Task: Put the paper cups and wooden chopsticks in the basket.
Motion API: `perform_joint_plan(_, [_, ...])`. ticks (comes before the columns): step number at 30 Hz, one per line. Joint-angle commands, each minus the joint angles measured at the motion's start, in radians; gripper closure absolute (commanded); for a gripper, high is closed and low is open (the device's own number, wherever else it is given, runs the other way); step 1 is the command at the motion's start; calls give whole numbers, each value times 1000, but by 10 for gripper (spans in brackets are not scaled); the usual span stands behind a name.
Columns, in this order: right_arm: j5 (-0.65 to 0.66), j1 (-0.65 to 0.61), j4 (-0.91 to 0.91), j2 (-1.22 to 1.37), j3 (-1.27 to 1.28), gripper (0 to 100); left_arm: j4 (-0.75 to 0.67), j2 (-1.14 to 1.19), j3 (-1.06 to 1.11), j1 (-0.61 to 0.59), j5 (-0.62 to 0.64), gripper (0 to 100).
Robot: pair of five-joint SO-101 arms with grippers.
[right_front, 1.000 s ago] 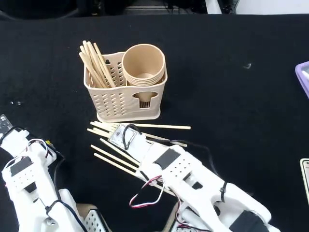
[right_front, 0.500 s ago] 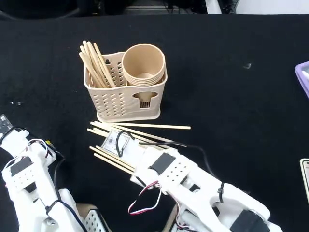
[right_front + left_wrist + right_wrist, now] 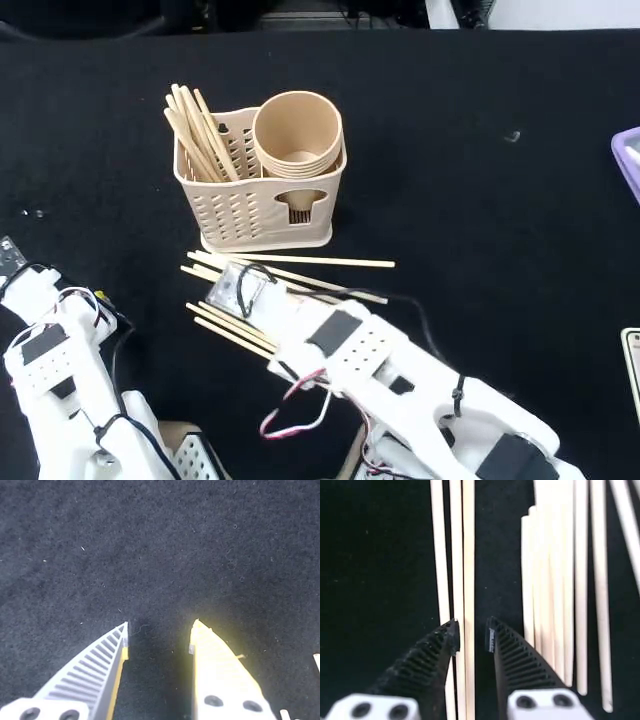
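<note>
The left gripper [image 3: 159, 625] hangs spread over bare black worktop [image 3: 150, 540]. The right gripper [image 3: 471, 625], narrowly parted, straddles one of the loose chopsticks [image 3: 330, 262] lying just before the basket [image 3: 250, 215]. The basket holds stacked cups [image 3: 297, 130] and leaning chopsticks [image 3: 195, 130].

A cream perforated basket [image 3: 255, 210] stands upright. A nested stack of tan paper cups [image 3: 298, 135] fills one compartment; wooden chopsticks [image 3: 195, 130] lean in the other. Several loose chopsticks [image 3: 335, 262] lie flat just in front of it.
</note>
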Motion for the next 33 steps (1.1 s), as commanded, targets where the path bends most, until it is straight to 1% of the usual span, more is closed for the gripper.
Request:
perform_joint_plan(1, [-17,-26,78,2,-111,896,-15,-14,-28,10,-2,795])
perform_joint_plan(3, [-18,-74,66,2,-107,896,-15,-14,-28,10,-2,795])
perform_joint_plan(7, [-75,-167,-11,4,-61,896,-15,-14,-28,10,-2,795])
perform_joint_plan(9, [-80,-180,-60,5,-28,896,-15,-14,-27,10,-2,795])
perform_joint_plan(13, [-80,-180,-86,61,-24,896,-15,-14,-28,10,-2,795])
perform_joint_plan(22, [-80,-180,-144,338,-136,896,-15,-14,-28,10,-2,795])
perform_joint_plan(25, [-80,-176,-138,361,-157,897,-15,-14,-28,10,-2,795])
perform_joint_plan(31, [-78,-66,-138,361,-163,897,-15,-14,-28,10,-2,795])
perform_joint_plan(33, [-78,-55,-135,361,-165,897,-15,-14,-28,10,-2,795])
